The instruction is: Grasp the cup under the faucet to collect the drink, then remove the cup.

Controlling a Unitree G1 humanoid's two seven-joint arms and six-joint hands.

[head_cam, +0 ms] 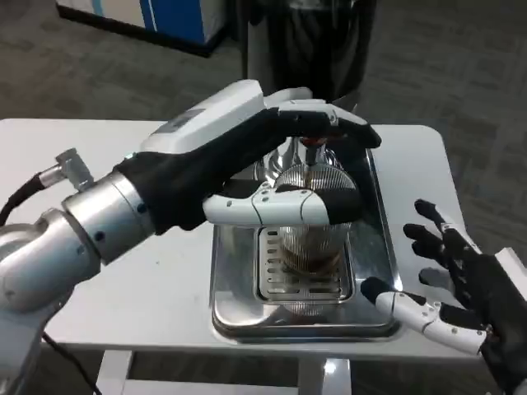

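A clear ribbed cup point(310, 222) stands on the slotted grate of the steel drip tray point(375, 271), right below the dispenser's spout point(311, 146). Dark drink shows in its lower part. My left hand point(247, 160) is at the dispenser's tap, above the cup, fingers arched near the spout. My right hand point(461, 288) is held open above the table to the right of the tray, fingers spread, holding nothing.
The dark dispenser body point(305, 41) rises behind the tray at the table's far edge. The white table point(148, 280) has bare room to the left of the tray. Its front edge runs just below the tray.
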